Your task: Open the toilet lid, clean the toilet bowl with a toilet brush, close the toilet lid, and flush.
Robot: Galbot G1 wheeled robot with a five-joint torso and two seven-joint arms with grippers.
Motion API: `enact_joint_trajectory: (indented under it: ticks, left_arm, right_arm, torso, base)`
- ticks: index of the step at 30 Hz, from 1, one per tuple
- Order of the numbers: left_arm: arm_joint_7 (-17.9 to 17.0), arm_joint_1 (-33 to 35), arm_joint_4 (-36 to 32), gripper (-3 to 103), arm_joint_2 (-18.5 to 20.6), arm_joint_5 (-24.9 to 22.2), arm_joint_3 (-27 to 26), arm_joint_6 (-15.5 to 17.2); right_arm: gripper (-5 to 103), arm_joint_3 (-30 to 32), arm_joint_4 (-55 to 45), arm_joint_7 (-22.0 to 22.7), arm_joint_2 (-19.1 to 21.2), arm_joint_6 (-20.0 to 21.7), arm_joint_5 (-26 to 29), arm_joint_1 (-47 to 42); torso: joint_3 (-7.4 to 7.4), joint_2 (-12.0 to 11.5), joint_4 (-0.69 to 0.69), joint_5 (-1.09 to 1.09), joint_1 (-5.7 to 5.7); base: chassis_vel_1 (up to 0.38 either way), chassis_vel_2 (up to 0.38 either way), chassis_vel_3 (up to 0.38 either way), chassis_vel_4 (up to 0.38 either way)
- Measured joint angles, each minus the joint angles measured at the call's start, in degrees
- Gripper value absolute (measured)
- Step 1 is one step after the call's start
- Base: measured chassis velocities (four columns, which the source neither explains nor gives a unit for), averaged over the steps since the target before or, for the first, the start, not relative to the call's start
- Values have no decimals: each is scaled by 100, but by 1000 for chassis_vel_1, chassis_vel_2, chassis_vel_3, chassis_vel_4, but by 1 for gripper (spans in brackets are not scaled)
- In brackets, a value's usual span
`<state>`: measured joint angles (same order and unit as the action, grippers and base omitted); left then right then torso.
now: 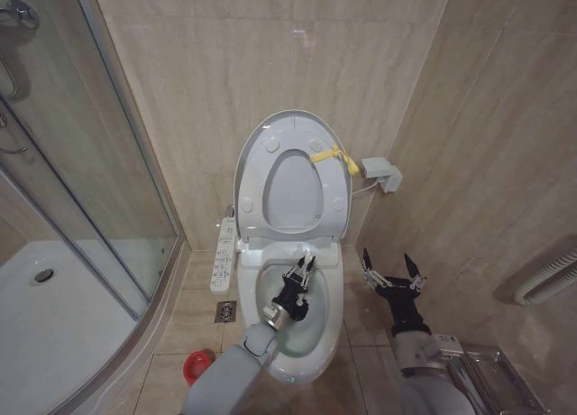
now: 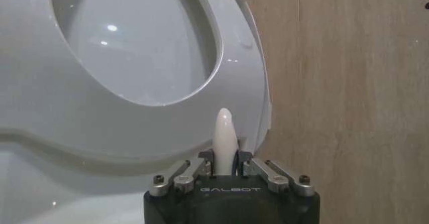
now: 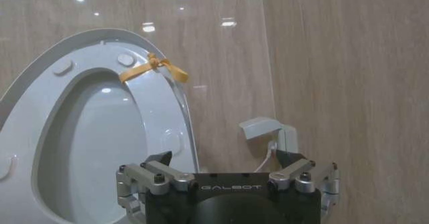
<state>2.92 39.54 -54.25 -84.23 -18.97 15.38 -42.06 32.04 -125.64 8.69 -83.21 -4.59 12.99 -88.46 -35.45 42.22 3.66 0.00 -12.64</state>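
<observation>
The left tool [image 1: 300,272] sits at lower centre of the head view, over the open toilet bowl [image 1: 330,318], its fingers clamped on the toilet brush [image 2: 223,133]. In the left wrist view the white handle tip stands up between the fingers, pointing toward the raised seat. The left arm reaches up from the bottom edge, forearm angled toward the bowl's back rim. The bowl's long axis runs from the lower frame toward the wall. The toilet lid [image 1: 293,124] stands upright against the tiled wall at centre, seat raised with it, a yellow tie [image 1: 332,156] at its right rim. The right tool [image 1: 393,272] hangs right of the bowl, fingers spread apart, near the side wall. A red holder [image 1: 196,367] sits on the floor, lower left.
</observation>
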Motion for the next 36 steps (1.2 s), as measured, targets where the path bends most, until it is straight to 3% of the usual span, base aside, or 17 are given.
enact_joint_trajectory:
  ticks: [12,20,26,36]
  left_arm:
    - [-29,13,-694,22,15,211,181,50]
    - [293,-312,426,22,-200,-77,62,-294]
    - [352,-371,602,22,-188,-151,44,-325]
    - [40,35,-1006,22,126,-77,344,189]
  right_arm:
    - [100,0,0,0,0,0,0,0]
    - [100,0,0,0,0,0,0,0]
    - [100,0,0,0,0,0,0,0]
    - [100,0,0,0,0,0,0,0]
  torso:
    - [0,0,0,0,0]
    - [0,0,1,0,0]
    - [0,0,0,0,0]
    - [0,0,0,1,0]
  base:
    - [0,0,0,0]
    - [0,0,0,0]
    - [0,0,0,0]
    - [0,0,0,0]
